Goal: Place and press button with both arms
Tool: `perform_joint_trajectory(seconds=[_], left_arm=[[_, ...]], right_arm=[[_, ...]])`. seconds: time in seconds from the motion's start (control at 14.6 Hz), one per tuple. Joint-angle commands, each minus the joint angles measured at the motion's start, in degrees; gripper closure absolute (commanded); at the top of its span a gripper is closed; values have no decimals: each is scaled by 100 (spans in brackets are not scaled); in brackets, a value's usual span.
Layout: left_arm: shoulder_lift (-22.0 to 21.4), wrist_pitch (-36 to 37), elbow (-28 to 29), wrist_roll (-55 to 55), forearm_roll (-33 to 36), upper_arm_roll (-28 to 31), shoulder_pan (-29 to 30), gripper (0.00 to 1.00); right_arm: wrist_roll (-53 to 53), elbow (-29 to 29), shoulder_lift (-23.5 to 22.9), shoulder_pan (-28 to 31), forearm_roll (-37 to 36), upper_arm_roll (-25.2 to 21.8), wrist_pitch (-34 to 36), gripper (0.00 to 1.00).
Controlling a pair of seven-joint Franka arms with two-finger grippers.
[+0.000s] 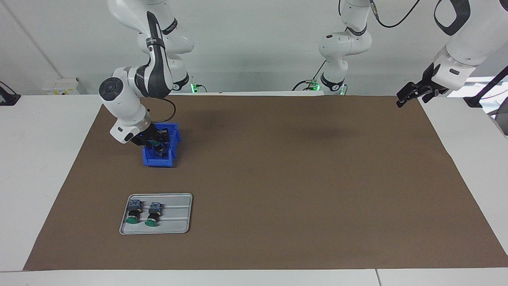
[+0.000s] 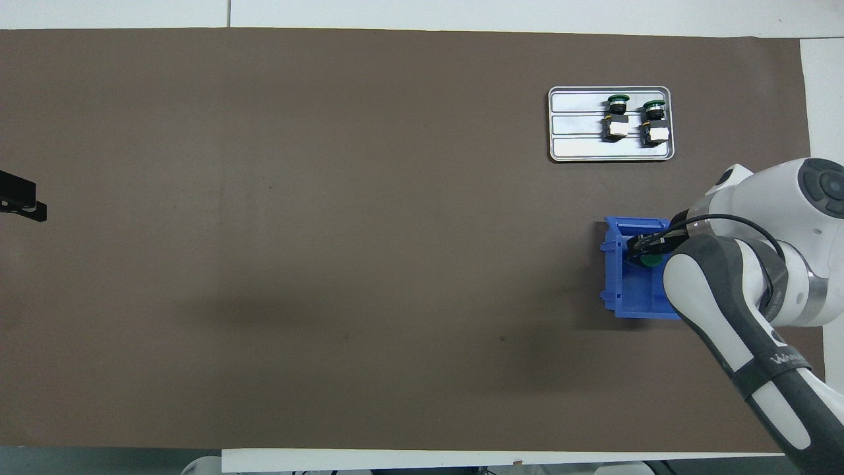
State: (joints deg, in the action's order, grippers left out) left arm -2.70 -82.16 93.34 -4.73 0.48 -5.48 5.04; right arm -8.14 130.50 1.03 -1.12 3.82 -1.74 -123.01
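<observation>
The wide surface (image 1: pixel 278 178) is covered in matte brown sheet, flat and grippy-looking. The waiting left gripper (image 1: pixel 408 96) hangs over that sheet's edge at its own end, jaws spread open. The right gripper (image 2: pixel 643 247) reaches down into the rigid blue plastic bin (image 1: pixel 160 159), over a green-capped button (image 2: pixel 651 262) lying inside; its jaws are partly open, though I cannot tell whether they are moving. Likely risks: the smooth domed cap slipping, or a finger catching the bin wall (tipping it). Two more buttons (image 1: pixel 143 213) lie on the ribbed metal tray (image 1: pixel 174 226).

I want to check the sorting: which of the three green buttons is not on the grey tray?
The button inside the blue bin, under the right gripper. The other two buttons lie side by side on the tray.
</observation>
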Motion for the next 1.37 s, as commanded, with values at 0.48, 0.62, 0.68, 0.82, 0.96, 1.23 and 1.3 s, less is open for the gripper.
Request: perform_joint_trajectory(seconds=[0.48, 0.62, 0.68, 0.82, 0.96, 1.23, 1.3], left_arm=[[-143, 24, 132, 78, 119, -59, 32, 0], [-143, 24, 132, 78, 119, -59, 41, 0], [-143, 24, 132, 78, 119, -59, 32, 0], [-143, 24, 132, 78, 119, -59, 32, 0], [-143, 51, 132, 78, 119, -67, 32, 0], [-143, 42, 132, 78, 119, -68, -3, 0], [-143, 51, 132, 78, 119, -68, -38, 0]], right_arm=[[-65, -1983, 318, 130, -145, 25, 2086, 0], [-65, -2571, 397, 269, -145, -2, 2709, 0], [-65, -2956, 389, 357, -162, -2, 3060, 0], [-74, -3660, 319, 472, -276, 7, 3676, 0], [-83, -4084, 126, 508, -443, -2, 3916, 0], [-30, -4200, 64, 604, -461, 7, 3961, 0], [-30, -4200, 29, 544, -470, -2, 3934, 0]])
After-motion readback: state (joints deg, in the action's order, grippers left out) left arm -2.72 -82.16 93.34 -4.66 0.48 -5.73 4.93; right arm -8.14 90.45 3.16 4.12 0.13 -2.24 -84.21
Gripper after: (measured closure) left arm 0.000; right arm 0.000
